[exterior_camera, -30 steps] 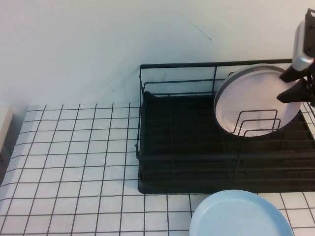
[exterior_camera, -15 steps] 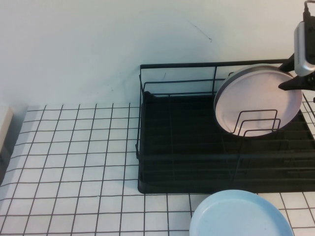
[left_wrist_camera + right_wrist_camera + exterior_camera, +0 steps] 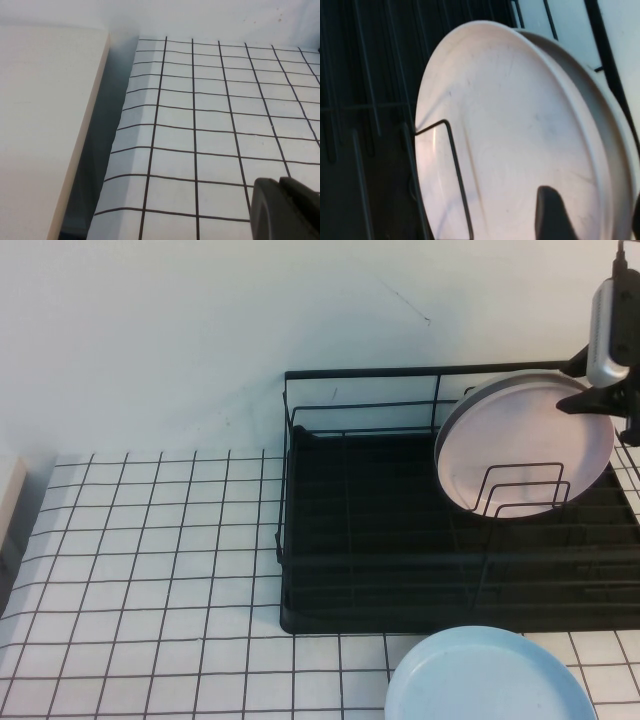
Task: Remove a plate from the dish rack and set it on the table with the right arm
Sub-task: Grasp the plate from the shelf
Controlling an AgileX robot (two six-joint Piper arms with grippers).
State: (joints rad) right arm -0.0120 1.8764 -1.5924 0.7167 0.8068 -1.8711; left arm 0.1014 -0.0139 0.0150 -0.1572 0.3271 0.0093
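The pale pink plate (image 3: 520,440) stands on edge in the right end of the black dish rack (image 3: 370,540), leaning against upright wire dividers. My right gripper (image 3: 570,388) is at the plate's upper right rim. It is partly open. In the right wrist view one finger lies in front of the pink plate (image 3: 510,140) face and the other sits behind the rim, with the right gripper (image 3: 594,210) straddling the edge. My left gripper (image 3: 280,200) hangs shut over the gridded table (image 3: 210,125) and does not show in the high view.
A grey-white plate (image 3: 615,125) stands right behind the pink one. A light blue plate (image 3: 485,680) lies flat on the table (image 3: 150,560) in front of the rack. A beige block (image 3: 45,125) borders the table's left edge. A pale wall rises behind the rack.
My right gripper has shifted towards the plate's top rim and its fingers have narrowed around the edge. The plate has not moved.
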